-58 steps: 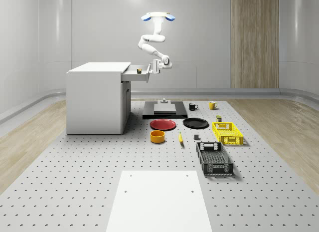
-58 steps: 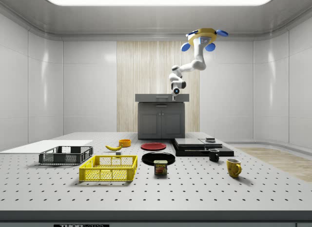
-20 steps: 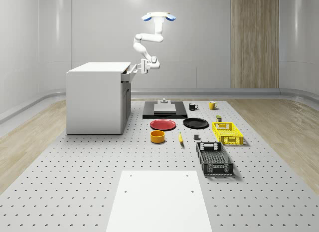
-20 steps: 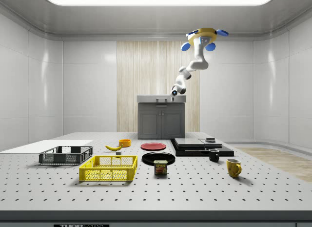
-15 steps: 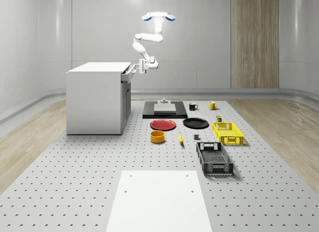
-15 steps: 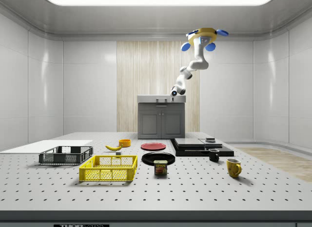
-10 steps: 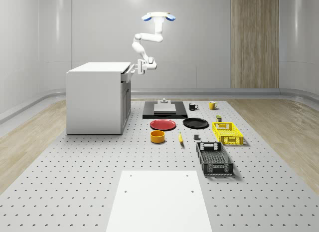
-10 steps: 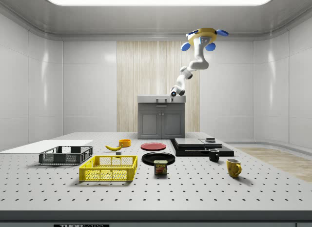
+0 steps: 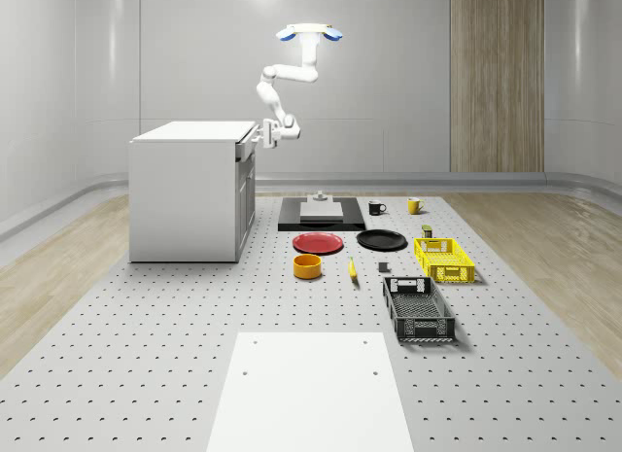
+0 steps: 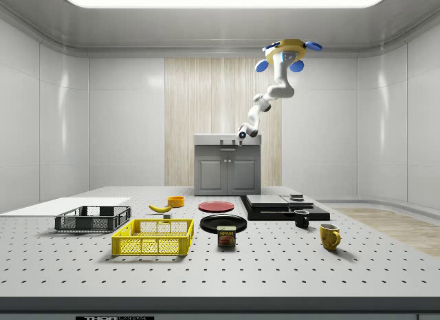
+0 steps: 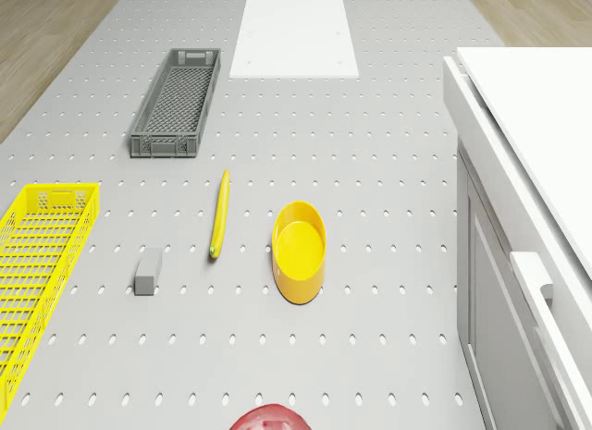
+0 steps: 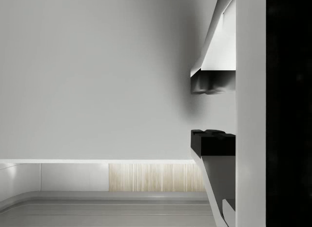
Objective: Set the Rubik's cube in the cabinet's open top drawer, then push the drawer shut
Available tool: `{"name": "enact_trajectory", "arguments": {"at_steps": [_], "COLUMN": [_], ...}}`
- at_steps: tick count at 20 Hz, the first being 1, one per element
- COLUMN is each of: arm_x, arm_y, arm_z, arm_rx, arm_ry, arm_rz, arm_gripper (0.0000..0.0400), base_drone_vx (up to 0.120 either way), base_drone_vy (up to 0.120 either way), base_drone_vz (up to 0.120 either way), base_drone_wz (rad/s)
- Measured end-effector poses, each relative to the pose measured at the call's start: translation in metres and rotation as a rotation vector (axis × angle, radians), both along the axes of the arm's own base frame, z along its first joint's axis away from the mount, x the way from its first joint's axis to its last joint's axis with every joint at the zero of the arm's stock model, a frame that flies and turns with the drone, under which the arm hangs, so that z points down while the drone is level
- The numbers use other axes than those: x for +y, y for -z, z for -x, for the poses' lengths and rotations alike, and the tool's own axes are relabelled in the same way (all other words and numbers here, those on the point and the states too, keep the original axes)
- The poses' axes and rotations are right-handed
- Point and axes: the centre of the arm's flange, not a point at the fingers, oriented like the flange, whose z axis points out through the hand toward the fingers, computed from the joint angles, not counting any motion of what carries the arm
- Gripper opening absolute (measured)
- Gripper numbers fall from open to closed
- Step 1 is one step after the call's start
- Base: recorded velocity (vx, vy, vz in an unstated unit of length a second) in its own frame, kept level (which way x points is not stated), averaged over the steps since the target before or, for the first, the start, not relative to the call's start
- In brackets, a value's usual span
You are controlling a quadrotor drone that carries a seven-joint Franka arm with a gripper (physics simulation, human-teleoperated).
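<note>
Over at the cabinet, which stands at about ten o'clock from the middle of the desk in the whole-scene view, the job looks nearly finished. The top drawer sits almost flush with the cabinet's face, only a thin lip of it standing proud. The Rubik's cube I take to be inside it, behind that front; that is my judgement and not something I can look in and check.

The drone hovers high over the desk, off the cabinet's drawer side, at about one o'clock from the cabinet's top. Its arm reaches down and across so that the jaws meet the drawer front. From the wrist view they stand apart with nothing between them, their tips against a pale panel.

So the placing seems done and the push is all but done. What is left, as I read it, is the last bit of travel to seat the drawer, then backing off.

As for writing, the one label I can read is "SPAM" on the small tin, at three o'clock from the yellow basket in the side view. A strip of lettering on the desk's near edge is cut off, and I cannot make it out.
</note>
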Motion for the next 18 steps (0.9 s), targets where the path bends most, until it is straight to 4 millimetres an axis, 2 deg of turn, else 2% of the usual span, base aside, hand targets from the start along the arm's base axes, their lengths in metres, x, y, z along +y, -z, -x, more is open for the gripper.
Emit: {"name": "enact_trajectory", "arguments": {"at_steps": [2, 3, 6, 11, 18], "arm_x": [0.008, 0.011, 0.022, 0.036, 0.046], "arm_y": [-0.007, -0.015, -0.02, -0.025, -0.028], "arm_z": [0.0, 0.007, 0.004, 0.001, -0.001], "arm_rx": [0.023, 0.031, 0.019, 0.008, 0.002], "arm_ry": [-0.001, -0.002, -0.001, 0.0, 0.001], "arm_rz": [0.0, 0.0, 0.0, 0.0, 0.0], "arm_gripper": [0.0109, 0.0108, 0.0106, 0.0105, 0.0105], "base_drone_vx": [0.0, 0.0, 0.0, 0.0, 0.0], "base_drone_vy": [0.0, 0.0, 0.0, 0.112, 0.12], "base_drone_vz": [0.0, 0.0, 0.0, 0.0, 0.0], "base_drone_wz": [0.0, 0.0, 0.0, 0.0, 0.0]}}
